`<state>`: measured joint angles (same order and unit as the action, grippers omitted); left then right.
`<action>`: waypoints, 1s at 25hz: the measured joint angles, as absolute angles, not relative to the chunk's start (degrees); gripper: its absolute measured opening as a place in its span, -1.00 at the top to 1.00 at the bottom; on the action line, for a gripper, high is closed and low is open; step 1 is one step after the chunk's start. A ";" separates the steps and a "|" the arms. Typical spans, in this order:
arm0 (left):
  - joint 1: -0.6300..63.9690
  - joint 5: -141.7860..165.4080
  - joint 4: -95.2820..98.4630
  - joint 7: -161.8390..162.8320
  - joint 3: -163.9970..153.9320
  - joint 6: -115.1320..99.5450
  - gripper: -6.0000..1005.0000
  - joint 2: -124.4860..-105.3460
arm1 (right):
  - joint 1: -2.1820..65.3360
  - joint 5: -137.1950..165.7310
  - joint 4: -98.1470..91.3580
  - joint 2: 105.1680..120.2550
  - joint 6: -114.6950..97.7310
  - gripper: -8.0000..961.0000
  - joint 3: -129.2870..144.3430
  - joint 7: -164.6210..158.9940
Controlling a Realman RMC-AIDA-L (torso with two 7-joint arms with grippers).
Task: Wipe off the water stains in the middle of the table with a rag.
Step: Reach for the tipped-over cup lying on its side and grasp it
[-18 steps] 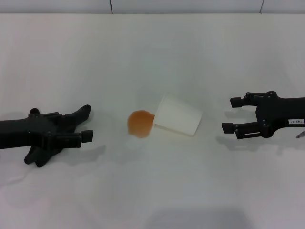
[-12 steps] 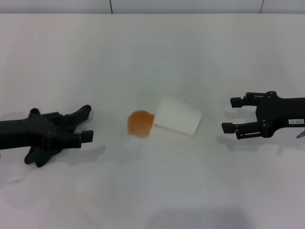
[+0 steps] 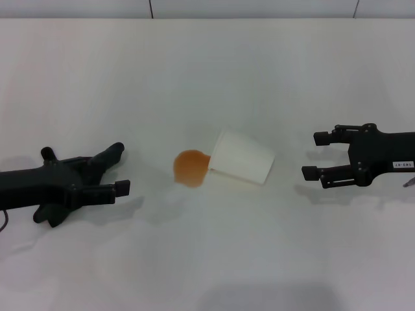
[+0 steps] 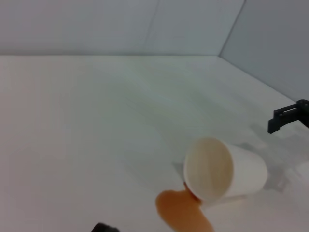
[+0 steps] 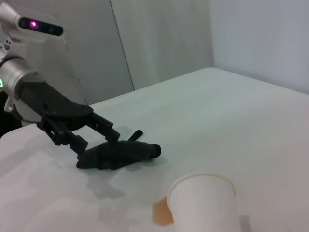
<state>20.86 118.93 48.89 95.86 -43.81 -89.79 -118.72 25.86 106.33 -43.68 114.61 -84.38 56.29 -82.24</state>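
Head view: white table [image 3: 207, 78], orange water stains [image 3: 190, 168] beside tipped cup [image 3: 241, 157].

Plain pale grey wall panels [image 5: 159, 43], divided by thin dark vertical seams, are being seen behind the work surface. Soft, even light is being cast, with only faint shadows being thrown.

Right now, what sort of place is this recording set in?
Probably a lab test bench, not a home: a plain white table with bare grey wall panels behind, holding only a tipped paper cup, an orange spill and a black rag.
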 joint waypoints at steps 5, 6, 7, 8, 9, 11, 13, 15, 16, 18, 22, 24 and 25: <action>20.97 117.94 47.39 97.77 -43.74 -88.83 -0.78 -118.34 | 26.01 106.34 -43.68 114.61 -84.38 -0.75 56.17 -82.50; 20.98 117.66 47.36 97.97 -43.72 -88.83 -0.78 -118.29 | 26.02 106.34 -43.68 114.61 -84.38 -0.75 56.16 -82.50; 20.98 117.48 47.35 98.07 -43.71 -88.84 -0.78 -118.27 | 26.04 106.34 -43.69 114.61 -84.38 -0.75 56.15 -82.50; 20.99 117.43 47.33 98.15 -43.68 -88.86 -0.78 -118.25 | 26.08 106.34 -43.74 114.61 -84.38 -0.75 56.15 -82.52; 20.99 117.43 47.33 98.24 -43.66 -88.89 -0.78 -118.25 | 26.12 106.39 -43.93 114.61 -84.38 -0.75 56.20 -82.71; 21.01 117.43 47.31 98.28 -43.66 -88.90 -0.78 -118.24 | 26.30 106.82 -44.83 114.60 -84.48 -0.75 56.60 -83.89; 21.08 117.47 47.30 98.27 -43.66 -88.86 -0.78 -118.23 | 26.62 107.64 -46.45 114.36 -84.97 -0.75 57.53 -86.15; 21.15 117.56 47.28 98.26 -43.66 -88.85 -0.78 -118.22 | 26.83 108.63 -49.36 113.97 -85.96 -0.75 58.80 -89.66; 21.17 117.58 47.28 98.26 -43.66 -88.85 -0.78 -118.21 | 26.90 109.11 -50.79 113.78 -86.49 -0.75 59.10 -91.42; 21.22 117.60 47.28 98.26 -43.67 -88.85 -0.78 -118.21 | 27.59 111.25 -54.43 113.53 -87.75 -0.75 59.32 -96.25; 21.27 117.56 47.28 98.18 -43.69 -88.85 -0.78 -118.21 | 31.82 117.65 -57.90 113.08 -90.48 -0.75 59.22 -107.09; 21.31 117.48 47.28 98.11 -43.68 -88.85 -0.78 -118.21 | 34.41 119.91 -57.99 112.85 -91.07 -0.75 59.25 -111.54; 21.37 117.47 47.28 98.06 -43.68 -88.86 -0.78 -118.21 | 35.29 120.70 -57.96 112.80 -91.17 -0.75 59.29 -112.97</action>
